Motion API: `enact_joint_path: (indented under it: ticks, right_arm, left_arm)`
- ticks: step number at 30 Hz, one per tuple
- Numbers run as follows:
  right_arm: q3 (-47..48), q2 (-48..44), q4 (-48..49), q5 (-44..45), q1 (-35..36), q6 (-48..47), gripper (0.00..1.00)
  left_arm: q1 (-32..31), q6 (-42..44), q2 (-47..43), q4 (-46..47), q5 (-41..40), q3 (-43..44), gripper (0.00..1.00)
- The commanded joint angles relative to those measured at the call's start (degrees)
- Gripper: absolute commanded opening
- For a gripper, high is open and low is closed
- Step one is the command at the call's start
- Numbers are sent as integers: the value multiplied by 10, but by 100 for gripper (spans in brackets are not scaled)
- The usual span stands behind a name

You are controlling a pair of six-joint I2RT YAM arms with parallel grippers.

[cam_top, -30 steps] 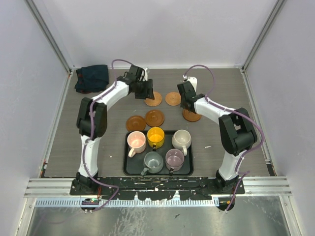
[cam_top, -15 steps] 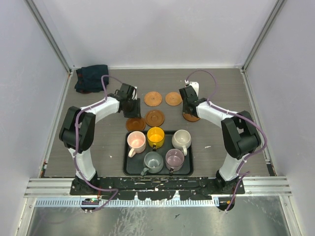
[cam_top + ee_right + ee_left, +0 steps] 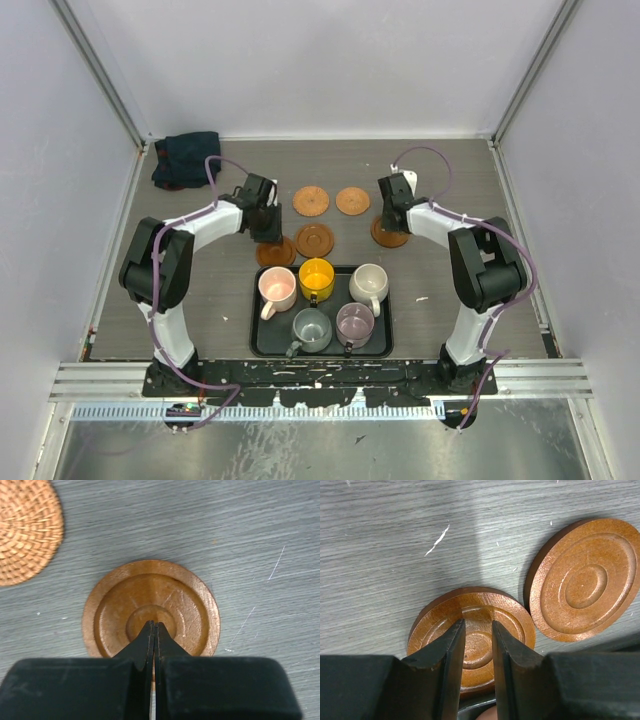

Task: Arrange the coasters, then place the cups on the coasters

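Five coasters lie behind the black tray [image 3: 385,345]. Two woven coasters [image 3: 311,200] [image 3: 352,200] sit farthest back. Wooden coasters lie at the middle [image 3: 314,238], front left [image 3: 279,254] and right [image 3: 384,237]. My left gripper [image 3: 265,230] [image 3: 478,625] hovers over the front-left wooden coaster [image 3: 477,602], jaws a narrow gap apart with nothing between them. My right gripper [image 3: 393,212] [image 3: 154,625] is shut, its tips over the centre of the right wooden coaster [image 3: 150,592]. The pink [image 3: 277,288], yellow [image 3: 316,278], cream [image 3: 369,282], grey-teal [image 3: 311,328] and mauve [image 3: 354,322] cups stand in the tray.
A dark folded cloth [image 3: 187,158] lies in the back left corner. Grey walls close in the table on three sides. In the left wrist view the middle wooden coaster [image 3: 585,580] lies just right of the one under my jaws, and the tray rim [image 3: 475,704] borders it.
My left arm swung from the back woven coaster down to the front-left wooden coaster, its jaws narrowing. My right gripper stayed shut over the right coaster, its wrist shifting slightly toward the front.
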Motion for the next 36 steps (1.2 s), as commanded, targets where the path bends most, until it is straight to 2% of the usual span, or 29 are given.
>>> enact_joint_path:
  ticks: [1, 6, 13, 30, 36]
  right_arm:
    - [25, 22, 0, -25, -17, 12, 1]
    - [54, 64, -17, -27, -30, 14, 1]
    - [107, 105, -33, -27, -71, 22, 1]
    - [271, 208, -38, -49, -146, 11, 1]
    - [275, 215, -36, -70, -152, 13, 1]
  left_arm:
    - [2, 2, 15, -46, -55, -12, 30]
    - [17, 5, 29, -53, -77, -12, 31]
    - [69, -5, 70, -45, -43, 28, 31]
    - [140, -13, 261, -120, 21, 347, 32]
    - [157, -24, 290, -126, 25, 389, 34]
